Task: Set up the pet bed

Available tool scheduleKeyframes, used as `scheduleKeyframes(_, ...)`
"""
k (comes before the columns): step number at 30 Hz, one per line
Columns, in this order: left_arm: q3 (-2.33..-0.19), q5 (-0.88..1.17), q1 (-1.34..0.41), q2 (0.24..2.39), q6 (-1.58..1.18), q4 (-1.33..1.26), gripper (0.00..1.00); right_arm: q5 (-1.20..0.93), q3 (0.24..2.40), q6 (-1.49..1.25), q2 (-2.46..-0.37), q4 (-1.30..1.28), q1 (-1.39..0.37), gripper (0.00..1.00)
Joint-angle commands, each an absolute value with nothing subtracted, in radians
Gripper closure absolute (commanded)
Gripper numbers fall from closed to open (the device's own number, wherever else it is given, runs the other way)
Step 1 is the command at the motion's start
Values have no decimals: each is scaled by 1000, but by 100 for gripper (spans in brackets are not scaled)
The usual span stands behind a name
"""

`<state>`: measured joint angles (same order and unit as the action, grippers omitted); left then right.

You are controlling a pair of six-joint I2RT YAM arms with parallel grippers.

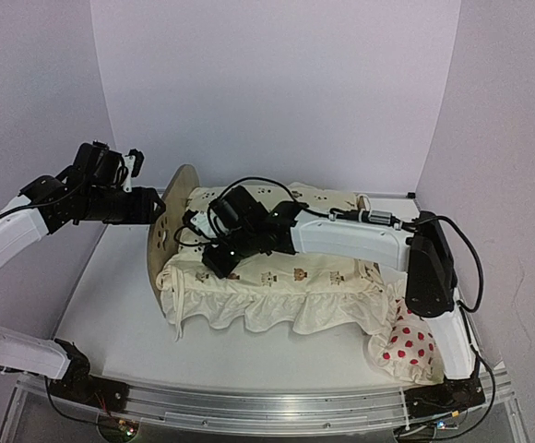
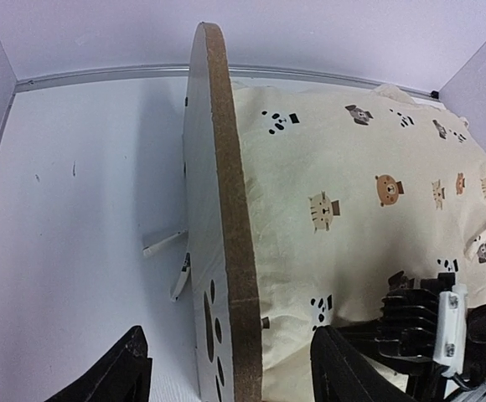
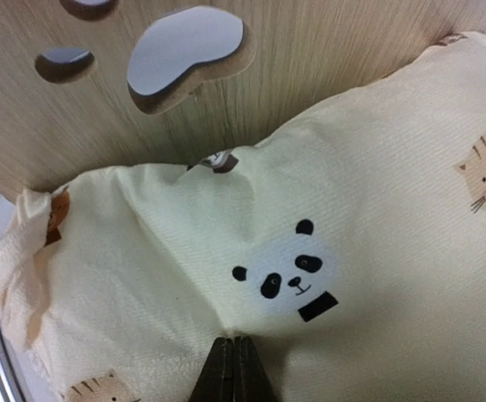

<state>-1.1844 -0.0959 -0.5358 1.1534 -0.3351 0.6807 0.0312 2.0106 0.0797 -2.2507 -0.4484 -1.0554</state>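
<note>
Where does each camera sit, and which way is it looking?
Top: above and behind the robot, looking down on the table; left arm and right arm both show.
Left wrist: on the left arm, facing the bed's end board edge-on; its open fingers show either side.
Right wrist: on the right arm, close over the cushion; its shut fingers pinch the fabric.
Shared: both wrist views show end board and cushion.

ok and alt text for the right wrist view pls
The right gripper, shut, pinches a fold of the cream cushion just below a panda print. Past the cushion stands the bed's wooden end board with paw-print cutouts.
</note>
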Motion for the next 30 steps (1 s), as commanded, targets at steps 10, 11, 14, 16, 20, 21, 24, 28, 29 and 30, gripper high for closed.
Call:
scheduleKeyframes(10,-1216,-88,-537,1140,-318,689,34,90,2067,121,-2168,-510,-1058,2)
scheduleKeyframes(11,-1214,-86,-537,1141,-318,689,34,97,2094,125,-2197,-531,-1058,2)
scheduleKeyframes(14,-1211,-83,-537,1143,-318,692,34,111,2179,131,-2276,-587,-1058,2)
scheduleKeyframes(16,-1206,-82,-538,1142,-319,692,34,110,2212,127,-2320,-606,-1058,2)
scheduleKeyframes(20,-1197,-77,-537,1142,-320,692,34,119,2233,128,-2376,-612,-1057,2)
scheduleKeyframes(21,-1196,-74,-538,1142,-321,692,35,129,2233,133,-2390,-614,-1058,2)
scheduleKeyframes(24,-1188,-69,-538,1139,-324,691,35,161,2221,148,-2419,-617,-1057,7)
scheduleKeyframes(28,-1182,-68,-538,1147,-324,684,35,154,2199,149,-2426,-617,-1057,40)
scheduleKeyframes(29,-1182,-66,-538,1150,-324,685,36,149,2196,147,-2422,-617,-1058,50)
scheduleKeyframes(30,-1184,-65,-538,1154,-323,684,36,150,2194,148,-2420,-616,-1057,61)
